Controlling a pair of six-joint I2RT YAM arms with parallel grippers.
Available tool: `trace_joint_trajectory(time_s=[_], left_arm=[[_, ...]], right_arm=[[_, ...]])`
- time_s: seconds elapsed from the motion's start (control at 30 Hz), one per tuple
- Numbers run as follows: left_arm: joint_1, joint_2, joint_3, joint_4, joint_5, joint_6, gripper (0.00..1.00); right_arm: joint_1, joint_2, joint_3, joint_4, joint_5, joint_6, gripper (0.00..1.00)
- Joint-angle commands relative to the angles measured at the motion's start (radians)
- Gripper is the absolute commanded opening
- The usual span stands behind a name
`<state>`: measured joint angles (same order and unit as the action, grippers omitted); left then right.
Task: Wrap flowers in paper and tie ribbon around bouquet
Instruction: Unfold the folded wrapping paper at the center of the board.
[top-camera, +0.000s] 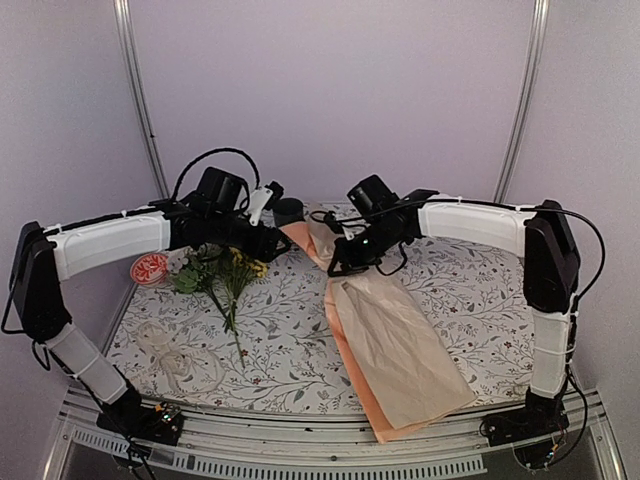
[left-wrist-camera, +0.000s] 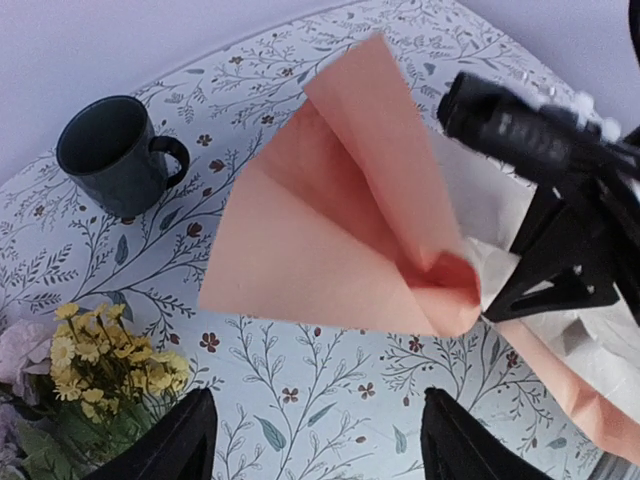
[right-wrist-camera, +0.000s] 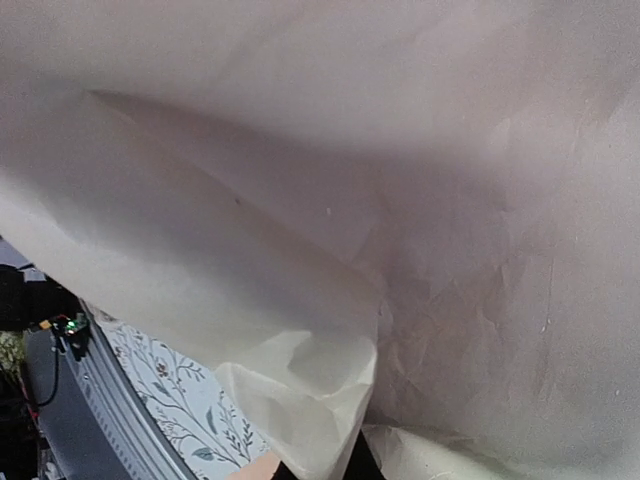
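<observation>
Two grippers hang near the far edge of the floral-print tabletop (top-camera: 480, 290): the right gripper (top-camera: 337, 262) pinches the large thin peach-and-cream paper sheet (top-camera: 400, 340), which trails to the near edge; the left gripper (left-wrist-camera: 315, 440), spread, hovers beside the yellow-and-white flower bunch (top-camera: 222, 270).

The left arm (top-camera: 110, 245) and right arm (top-camera: 550, 260) wear white sleeves (top-camera: 470, 222) — joints, cables (top-camera: 222, 150) and the left gripper (left-wrist-camera: 318, 440) are black.

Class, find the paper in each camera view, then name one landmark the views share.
Top external: paper lies centre to near right.
Left wrist: paper spans centre and right, peach side showing.
Right wrist: paper fills nearly the whole picture.
Shared landmark: the floral tablecloth, in all three.
</observation>
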<state>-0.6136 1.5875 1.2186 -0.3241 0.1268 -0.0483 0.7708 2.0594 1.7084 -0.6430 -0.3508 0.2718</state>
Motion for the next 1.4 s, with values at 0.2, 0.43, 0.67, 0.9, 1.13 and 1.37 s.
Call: trace_joint_trajectory(time_s=[0.2, 0.43, 0.67, 0.9, 1.13, 1.37], left_arm=[[-0.213, -0.187, -0.247, 0.370, 0.419, -0.113, 0.83], [-0.288, -0.212, -0.352, 0.493, 0.292, -0.186, 0.82], [-0.303, -0.141, -0.338, 0.509, 0.297, -0.257, 0.78], [-0.304, -0.059, -0.295, 0.498, 0.295, -0.297, 0.71], [-0.306, -0.080, -0.322, 0.586, 0.275, -0.316, 0.74], [-0.306, -0.056, -0.322, 0.614, 0.210, -0.332, 0.53]], right_arm=[[-0.032, -0.270, -0.170, 0.332, -0.080, 0.221, 0.02], [-0.031, -0.317, -0.191, 0.402, -0.100, 0.259, 0.02], [-0.018, -0.347, -0.218, 0.465, -0.105, 0.289, 0.02], [-0.015, -0.359, -0.231, 0.491, -0.118, 0.295, 0.01], [-0.016, -0.370, -0.250, 0.507, -0.116, 0.299, 0.01], [-0.016, -0.383, -0.252, 0.542, -0.145, 0.308, 0.00]])
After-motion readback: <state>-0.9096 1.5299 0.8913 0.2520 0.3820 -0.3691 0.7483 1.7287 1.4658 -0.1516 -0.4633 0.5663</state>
